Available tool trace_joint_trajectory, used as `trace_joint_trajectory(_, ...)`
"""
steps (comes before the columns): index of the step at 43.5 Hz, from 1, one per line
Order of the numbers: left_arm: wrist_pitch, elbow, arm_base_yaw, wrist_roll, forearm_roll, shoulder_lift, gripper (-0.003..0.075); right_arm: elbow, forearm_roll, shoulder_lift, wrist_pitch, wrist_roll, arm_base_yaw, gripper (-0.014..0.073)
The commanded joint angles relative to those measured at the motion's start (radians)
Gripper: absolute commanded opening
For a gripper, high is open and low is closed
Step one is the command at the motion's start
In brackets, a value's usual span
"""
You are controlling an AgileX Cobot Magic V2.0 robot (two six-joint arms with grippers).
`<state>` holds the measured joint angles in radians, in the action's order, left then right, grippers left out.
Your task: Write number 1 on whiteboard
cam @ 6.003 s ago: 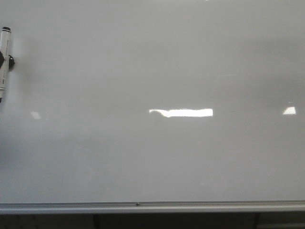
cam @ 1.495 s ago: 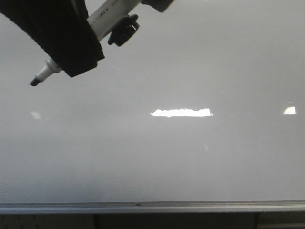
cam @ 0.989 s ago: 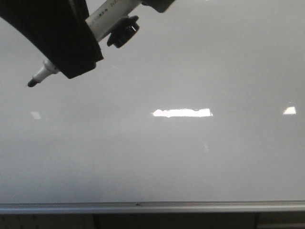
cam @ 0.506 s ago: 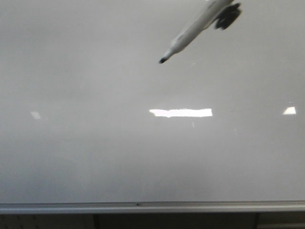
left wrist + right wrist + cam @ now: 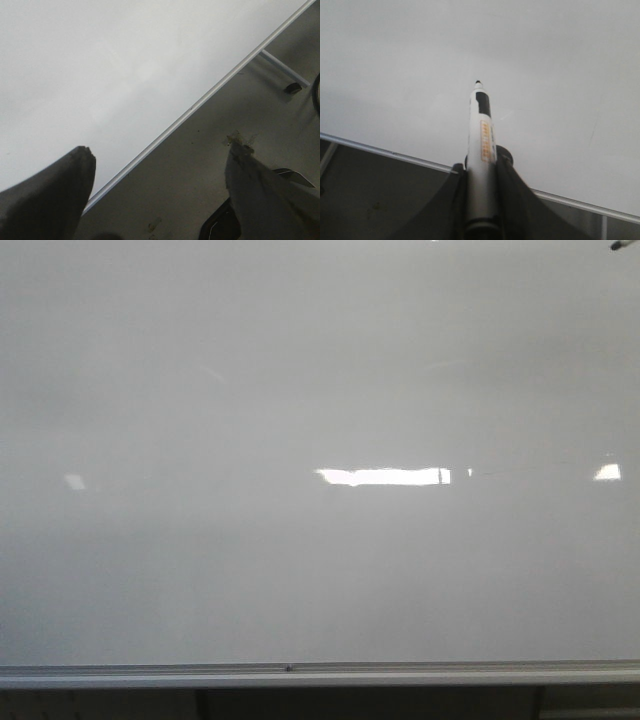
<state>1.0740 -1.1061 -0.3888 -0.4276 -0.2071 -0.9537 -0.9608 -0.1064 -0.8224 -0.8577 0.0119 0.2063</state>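
Observation:
The whiteboard [image 5: 300, 390] fills the front view, glossy grey-white, with a silver frame strip [image 5: 300, 672] along its near edge. My right gripper [image 5: 481, 172] is shut on the white marker pen [image 5: 481, 130]. The pen's black tip [image 5: 478, 81] is uncapped and points at the board. In the front view only that tip [image 5: 620, 245] shows, in the top right corner. My left gripper [image 5: 160, 148] is open and empty over the board's frame strip [image 5: 200, 102]. A thin dark line [image 5: 441, 476] cuts the glare patch; I cannot tell whether it is the number 1 or a reflection.
Bright glare patches [image 5: 380, 476] lie on the board. In the left wrist view, grey floor [image 5: 210, 165] lies beyond the board's edge, with a metal stand leg and its black foot [image 5: 292, 87]. A dark strip [image 5: 300, 705] runs below the frame.
The marker lay at the board's left edge six seconds ago. Since then it was lifted and swept from upper left to the right, leaving only its tip in the front view's top right corner.

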Motion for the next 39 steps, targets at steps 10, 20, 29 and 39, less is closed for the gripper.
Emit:
trace_joint_trajectory(10, -0.069, -0.021, 0.004, 0.012, -0.021, 0.006, 0.0525, 0.151, 0.0, 0.001, 0.407, 0.048, -0.093, -0.0029)
trace_joint_trajectory(20, -0.069, -0.021, 0.004, 0.012, -0.021, 0.006, 0.0525, 0.147, 0.0, -0.109, 0.568, 0.046, -0.12, -0.0029)
trace_joint_trajectory(29, -0.069, -0.021, 0.004, 0.012, -0.021, 0.006, 0.0525, 0.147, 0.0, -0.199, 0.732, -0.012, -0.12, -0.0029)
trace_joint_trajectory(39, -0.069, -0.021, 0.004, 0.012, -0.021, 0.006, 0.0525, 0.147, 0.0, -0.272, 0.851, -0.012, -0.12, -0.0029)
